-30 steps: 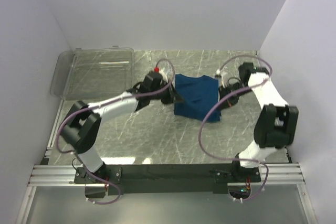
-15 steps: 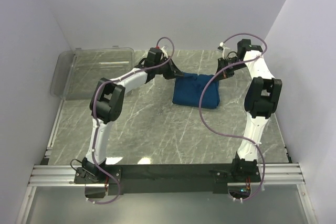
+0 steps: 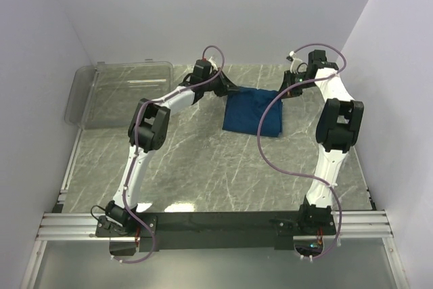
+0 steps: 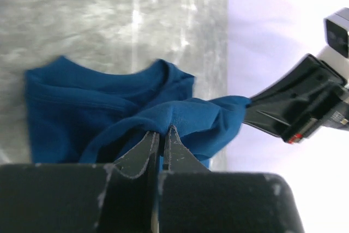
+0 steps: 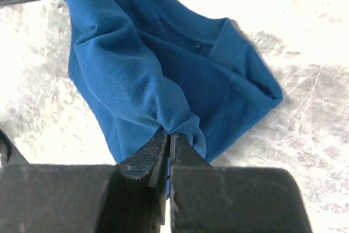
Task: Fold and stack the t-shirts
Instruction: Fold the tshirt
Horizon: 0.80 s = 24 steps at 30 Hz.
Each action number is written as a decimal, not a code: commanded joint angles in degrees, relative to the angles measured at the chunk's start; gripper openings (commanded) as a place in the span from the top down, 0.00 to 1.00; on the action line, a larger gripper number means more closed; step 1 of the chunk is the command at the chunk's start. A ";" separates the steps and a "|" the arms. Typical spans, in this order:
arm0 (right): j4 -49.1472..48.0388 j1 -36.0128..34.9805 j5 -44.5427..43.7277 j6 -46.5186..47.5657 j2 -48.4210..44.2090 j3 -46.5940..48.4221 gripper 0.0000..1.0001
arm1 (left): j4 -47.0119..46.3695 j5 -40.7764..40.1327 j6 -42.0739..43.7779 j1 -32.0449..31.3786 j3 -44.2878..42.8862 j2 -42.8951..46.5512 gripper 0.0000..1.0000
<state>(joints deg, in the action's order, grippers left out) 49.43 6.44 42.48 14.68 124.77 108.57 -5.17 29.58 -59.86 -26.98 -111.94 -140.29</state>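
My left gripper (image 4: 159,135) was pressed shut on a bunched pinch of the dark blue t-shirt (image 4: 109,113). My right gripper (image 5: 169,140) was clamped the same way on the opposite corner. Each bite looked shallow, only a small gather of cloth between the tips. Just beyond both pairs of jaws the fabric lifted off the table (image 3: 203,167) in a taut ridge strung from one grip to the other. Past that ridge the rest of the shirt lay doubled over on the marble, with what looked like the neckline showing ahead of my left jaws.

I judged slipping to be the main risk: if my arms had drawn further apart, the tension could have pulled the cloth out of one thin pinch and let that side flop. Lowering one side sooner than the other would likely have skewed the fold. Dragging the ridge sideways could also have pulled the lower layer along and rumpled it. Well apart from the shirt, off to the outer side of my left jaws, stood the clear plastic bin (image 3: 118,93).
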 commanded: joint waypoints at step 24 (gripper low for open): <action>-9.34 -0.37 -1.86 -3.25 -8.84 -12.15 0.44 | 14.83 -8.66 15.46 -0.17 4.53 12.85 0.59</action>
<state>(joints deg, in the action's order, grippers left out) 38.50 7.03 39.57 10.11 114.59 97.41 4.67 18.35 -48.69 -25.43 -109.75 -127.02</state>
